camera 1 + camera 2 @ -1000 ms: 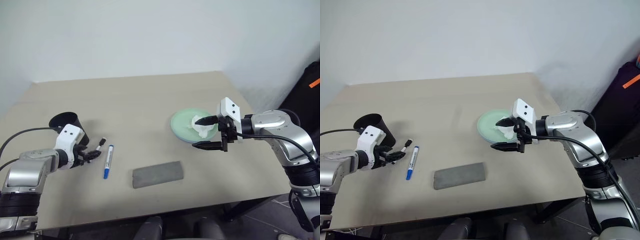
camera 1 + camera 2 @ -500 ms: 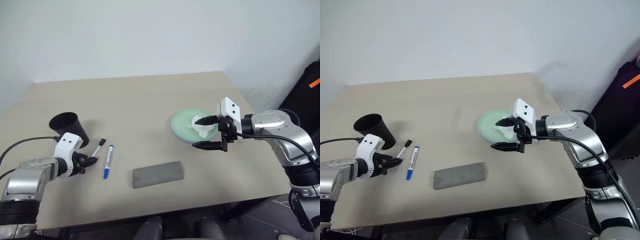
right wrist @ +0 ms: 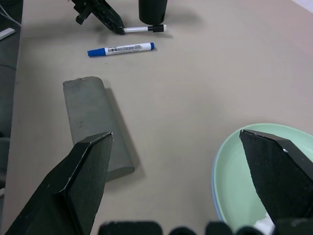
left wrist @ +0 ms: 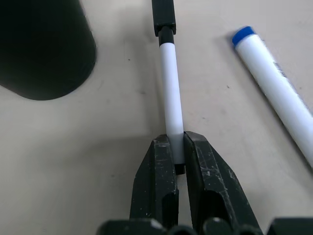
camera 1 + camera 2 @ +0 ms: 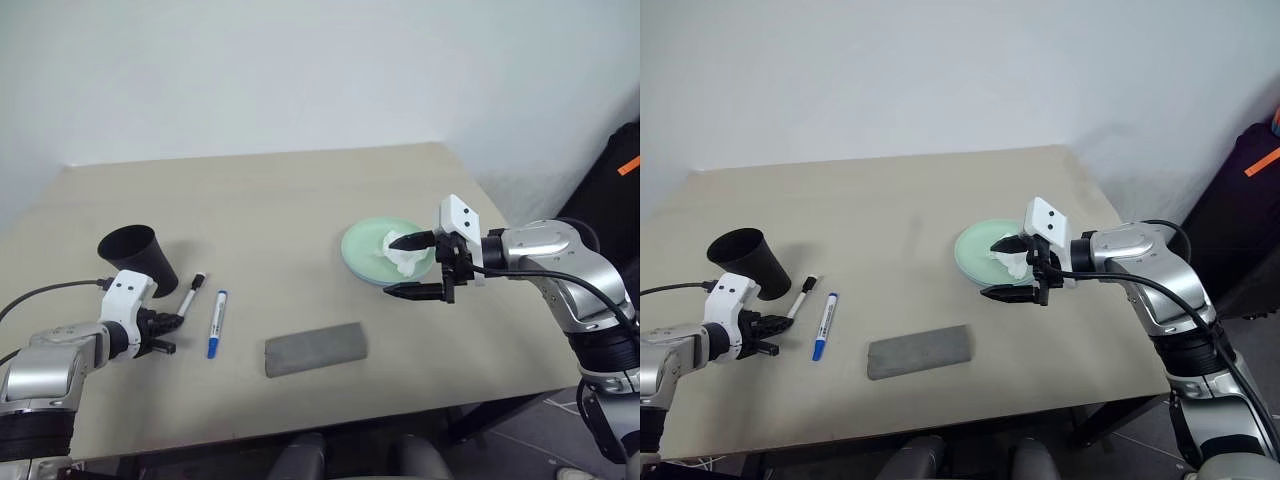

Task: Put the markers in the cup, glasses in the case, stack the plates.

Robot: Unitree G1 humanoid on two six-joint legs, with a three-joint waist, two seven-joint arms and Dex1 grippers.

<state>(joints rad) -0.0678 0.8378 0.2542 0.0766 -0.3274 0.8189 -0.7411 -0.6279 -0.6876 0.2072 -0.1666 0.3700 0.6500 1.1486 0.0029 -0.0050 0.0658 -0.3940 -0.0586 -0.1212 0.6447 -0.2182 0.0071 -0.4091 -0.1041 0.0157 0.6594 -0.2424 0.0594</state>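
Low at the left of the left eye view, the left gripper (image 5: 172, 324) has its two black fingers (image 4: 159, 171) pinched tight on the rear end of the black-capped marker (image 5: 190, 294), which lies on the table (image 5: 290, 200) with its cap pointing up toward the cup (image 5: 137, 254); the cup stands upright just above and left of the gripper, rim open to us; just to the right of the held pen lies the blue-capped marker (image 5: 215, 322), flat on the table and close beside it without touching; lower centre, the grey case (image 5: 316, 348) lies shut and flat, well apart from the pens; over at the right of centre the right gripper (image 5: 410, 266) hangs with its jaws spread wide and nothing between them, one finger over the plates (image 5: 362, 247) and one just off their near edge; mint green plate on top, a sliver of light blue rim showing beneath, so they're stacked; a crumpled white tissue (image 5: 402, 254) sits on the green plate right by the upper finger.
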